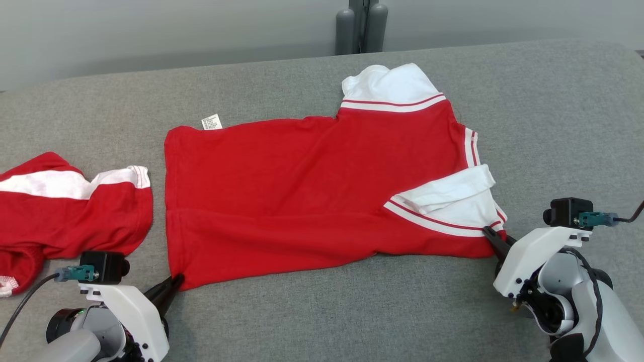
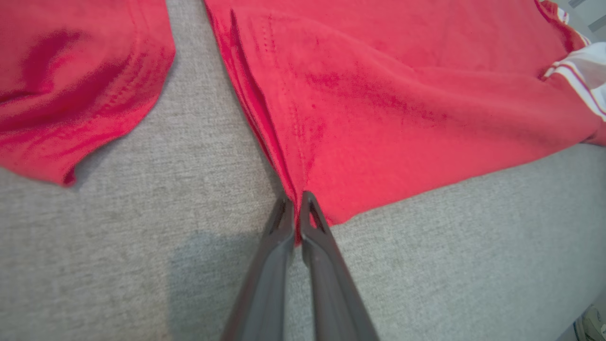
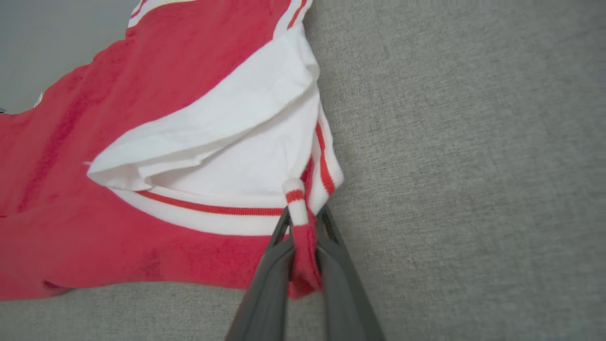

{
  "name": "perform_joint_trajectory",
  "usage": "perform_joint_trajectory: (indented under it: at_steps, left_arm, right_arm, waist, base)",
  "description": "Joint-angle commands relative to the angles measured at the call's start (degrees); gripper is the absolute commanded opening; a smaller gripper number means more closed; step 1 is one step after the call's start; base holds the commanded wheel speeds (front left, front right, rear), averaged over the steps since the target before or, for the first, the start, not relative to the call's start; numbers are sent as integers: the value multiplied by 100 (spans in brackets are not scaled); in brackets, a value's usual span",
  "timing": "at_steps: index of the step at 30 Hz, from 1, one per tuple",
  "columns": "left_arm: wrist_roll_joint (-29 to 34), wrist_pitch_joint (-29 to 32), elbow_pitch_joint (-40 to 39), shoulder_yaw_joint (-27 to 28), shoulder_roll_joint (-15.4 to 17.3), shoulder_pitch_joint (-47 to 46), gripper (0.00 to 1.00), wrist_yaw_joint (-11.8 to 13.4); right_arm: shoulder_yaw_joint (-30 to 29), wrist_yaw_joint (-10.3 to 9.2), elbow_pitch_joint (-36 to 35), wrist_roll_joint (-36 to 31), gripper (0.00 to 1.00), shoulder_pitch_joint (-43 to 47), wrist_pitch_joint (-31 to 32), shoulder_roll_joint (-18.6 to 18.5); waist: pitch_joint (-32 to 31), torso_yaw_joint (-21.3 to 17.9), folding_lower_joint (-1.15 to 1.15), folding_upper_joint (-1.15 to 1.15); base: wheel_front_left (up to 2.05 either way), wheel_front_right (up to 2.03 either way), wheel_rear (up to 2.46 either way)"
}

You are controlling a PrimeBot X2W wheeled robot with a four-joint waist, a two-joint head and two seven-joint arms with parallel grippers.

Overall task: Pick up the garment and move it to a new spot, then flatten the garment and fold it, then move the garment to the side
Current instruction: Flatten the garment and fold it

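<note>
Grey fabric surface lies before the robot in the head view, w/ a pale wall behind it and two dark grey posts at the top centre. The garment, red w/ white sleeves, lies spread out in the middle of the surface, mostly flat. A small white label sticks out at its far left edge. One white sleeve is folded over the red body at the near right. A second garment, also red and white, lies crumpled at the left, separated from the first by a strip of bare surface. The left gripper touches the near left corner of the garment. The right gripper touches the near right corner, just below the sleeve.

Left wrist view: the left gripper has its two fingers almost together, w/ the red hem corner pinched between the tips. The garment spreads away from the tips. The second garment is at the upper left, not touching it.

Right wrist view: the right gripper is closed on a bunch of the garment's cloth, some red fabric and a striped red-white rib that stands up between the fingers. The jaws have a small gap bc of the cloth between them. The white sleeve lies just beyond the tips, approx. in the centre.
</note>
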Motion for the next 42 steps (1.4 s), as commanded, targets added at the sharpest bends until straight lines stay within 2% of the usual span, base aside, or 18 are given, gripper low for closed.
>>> perform_joint_trajectory:
  at_steps: [1, 6, 18, 25, 35, 36, 37, 38, 39, 42]
  left_arm:
    - [33, -20, -34, -2, 49, 60, 0, -1]
    - [2, 34, -313, -54, 155, 201, 0, 64]
    - [-17, 205, -1207, -289, 622, 730, 0, 462]
    - [-47, 291, -1627, -393, 929, 1004, 0, 638]
    - [-141, 557, -1972, -540, 1145, 1208, 0, 704]
    - [-145, 567, -1985, -545, 1152, 1221, 0, 708]
    - [-152, 574, -1998, -545, 1160, 1229, 0, 727]
    - [-158, 568, -2004, -540, 1164, 1233, 44, 744]
    - [-155, 562, -2012, -533, 1167, 1235, 100, 759]
    - [-168, 473, -2049, -449, 1195, 1215, 100, 774]
  right_arm:
    - [13, 1, -9, 72, 0, 44, -20, -96]
    - [42, 1, -132, 261, 0, 163, 146, -248]
    - [-94, 1, -880, 627, 0, 1052, 965, -542]
    - [-407, 1, -1594, 602, 0, 1802, 1463, -433]
    - [-757, 1, -2485, 400, 0, 2517, 2103, -155]
    - [-777, 1, -2548, 404, 11, 2572, 2143, -123]
    - [-803, 1, -2608, 394, 26, 2613, 2186, -97]
    - [-829, 1, -2654, 369, 43, 2635, 2231, -80]
    - [-869, 1, -2715, 344, 98, 2651, 2252, -65]
    - [-970, 1, -2886, 278, 100, 2630, 2271, -24]
  waist:
    - [-76, 9, 0, 0]
    - [-296, 27, 0, 0]
    - [-665, -7, 0, 0]
    - [-739, -23, 0, 0]
    - [-780, -123, 0, 0]
    - [-785, -126, 0, 0]
    - [-787, -131, 0, 0]
    - [-788, -136, 0, 0]
    - [-788, -141, 0, 0]
    - [-791, -150, 0, 0]
  base:
    - [0, 0, 0]
    - [0, 0, 0]
    - [0, 0, 0]
    - [0, 0, 0]
    - [0, 0, 0]
    - [0, 0, 0]
    - [0, 0, 0]
    - [0, 0, 0]
    - [0, 0, 0]
    - [0, 0, 0]
